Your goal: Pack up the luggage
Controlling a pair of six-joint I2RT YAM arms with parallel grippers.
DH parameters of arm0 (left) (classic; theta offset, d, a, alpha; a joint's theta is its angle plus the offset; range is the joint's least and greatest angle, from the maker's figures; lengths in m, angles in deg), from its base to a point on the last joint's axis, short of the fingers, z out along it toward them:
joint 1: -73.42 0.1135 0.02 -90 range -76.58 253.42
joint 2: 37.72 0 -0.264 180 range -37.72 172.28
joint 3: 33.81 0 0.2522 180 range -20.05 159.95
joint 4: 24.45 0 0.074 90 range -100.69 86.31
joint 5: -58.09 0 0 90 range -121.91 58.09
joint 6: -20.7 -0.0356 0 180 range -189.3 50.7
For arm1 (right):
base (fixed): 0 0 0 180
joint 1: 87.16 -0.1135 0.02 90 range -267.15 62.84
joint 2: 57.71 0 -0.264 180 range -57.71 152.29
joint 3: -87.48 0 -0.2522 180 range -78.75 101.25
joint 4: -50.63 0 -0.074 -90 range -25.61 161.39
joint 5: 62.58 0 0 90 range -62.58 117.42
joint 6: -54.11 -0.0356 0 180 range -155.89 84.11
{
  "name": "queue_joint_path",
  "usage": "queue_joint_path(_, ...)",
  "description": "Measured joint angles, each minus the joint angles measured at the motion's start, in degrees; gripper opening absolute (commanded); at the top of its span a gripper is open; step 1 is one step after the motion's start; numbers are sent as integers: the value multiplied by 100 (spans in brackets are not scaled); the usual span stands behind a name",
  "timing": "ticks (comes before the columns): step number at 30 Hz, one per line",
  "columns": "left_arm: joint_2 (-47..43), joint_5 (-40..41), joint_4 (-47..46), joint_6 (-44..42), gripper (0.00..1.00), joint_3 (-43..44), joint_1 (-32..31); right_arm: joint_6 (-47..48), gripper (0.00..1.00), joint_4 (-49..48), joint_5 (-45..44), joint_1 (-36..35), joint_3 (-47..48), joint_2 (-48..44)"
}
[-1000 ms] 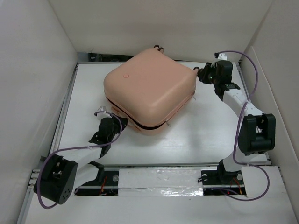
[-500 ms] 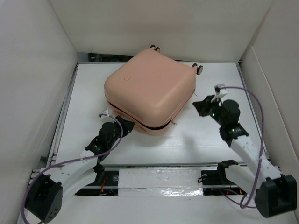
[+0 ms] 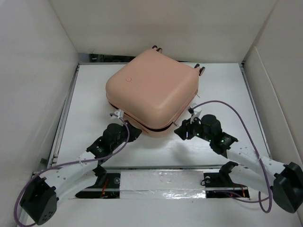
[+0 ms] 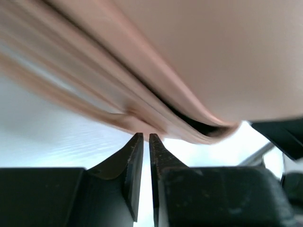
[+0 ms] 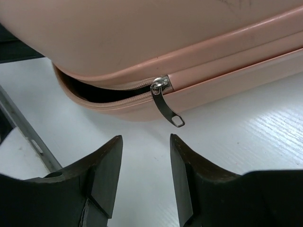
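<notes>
Bases at the near edge; you have both arms stretched low and forward over the white table (image 3: 218, 94).

Left gripper (image 4: 146, 135): the fingers are drawn almost together, with only a thin slit between them and nothing in it. The tips sit right under the near lower rim of the luggage (image 3: 151, 90). The wrist view is blurred there, so you cannot tell whether they touch it.

Right gripper (image 5: 144, 138): the fingers stand apart and hold nothing, with bare table showing between them. Just beyond the tips, the metal zipper pull (image 5: 168, 106) hangs from the seam, apart from both fingers. Left of the pull, the seam gapes and shows dark inside; right of it, the two shells meet.

The luggage lies flat on the table's middle and far part, lid up, turned with one corner toward the arms. The two grippers flank that near corner, the left at its left face and the right at its right face.

Farthest back, a small wheel (image 3: 202, 70) shows at the far right corner.
</notes>
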Motion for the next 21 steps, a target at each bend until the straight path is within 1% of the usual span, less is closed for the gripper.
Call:
queue_joint_path(5, 337, 424, 122, -267, 12, 533, -920, 177, 51, -31, -367, -109, 319, 682)
queue_joint_path(7, 452, 553, 114, -315, 13, 640, -1134, 229, 51, -31, -592, -166, 420, 802)
queue_joint_path(11, 557, 802, 203, -387, 17, 664, -1198, 348, 51, -24, -942, -249, 601, 929)
queue_joint_path(14, 603, 920, 317, -409, 24, 704, -1198, 442, 52, 44, -1093, -280, 745, 1062)
queue_joint_path(15, 614, 957, 374, -426, 29, 732, -1207, 461, 52, 63, -1106, -286, 780, 1099)
queue_joint_path(17, 656, 1064, 511, -442, 33, 798, -1209, 496, 49, 74, -1108, -304, 835, 1165)
queue_joint_path(18, 669, 1119, 562, -446, 37, 822, -1211, 514, 48, 76, -1106, -306, 859, 1198)
queue_joint_path(19, 680, 1185, 614, -446, 39, 844, -1211, 531, 41, 68, -1099, -310, 883, 1233)
queue_joint_path(21, 702, 1322, 695, -433, 41, 868, -1209, 555, 35, 31, -1069, -317, 914, 1296)
